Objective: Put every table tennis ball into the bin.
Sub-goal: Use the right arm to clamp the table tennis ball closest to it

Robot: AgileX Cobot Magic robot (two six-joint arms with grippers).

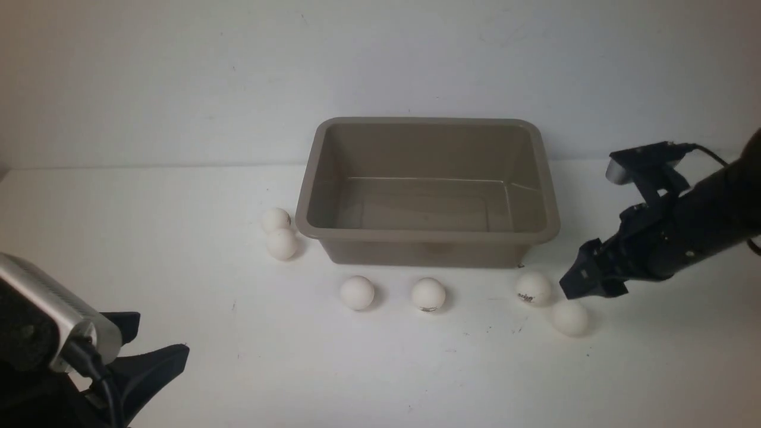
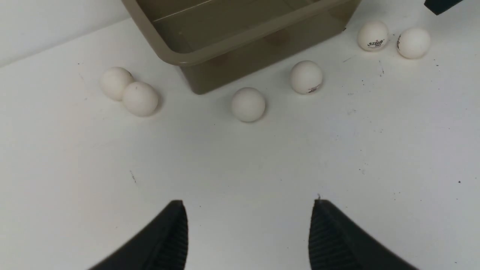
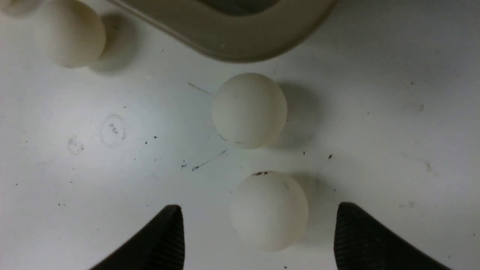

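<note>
Taupe rectangular plastic bin (image 1: pixel 425 236) set mid-surface (image 1: pixel 178 196), toward back edge. Six small white table tennis balls (image 1: pixel 357 292) scattered outside bin: two touching at its left, four before front wall. Right hand (image 3: pixel 258 205) spread, rightmost ball (image 3: pixel 269 210) framed between fingers (image 3: pixel 165 240), untouched. Left hand (image 2: pixel 248 202) spread, at near-left corner.

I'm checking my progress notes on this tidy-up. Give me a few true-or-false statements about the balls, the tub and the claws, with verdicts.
1. The taupe rectangular plastic bin holds one ball. False: it is empty.
2. Six small white table tennis balls lie on the white table. True.
3. The right claw is shut on a ball. False: it is open, above the rightmost ball.
4. The left claw is open and holds nothing. True.
5. Two balls sit close together beside the bin's left end. True.
</note>
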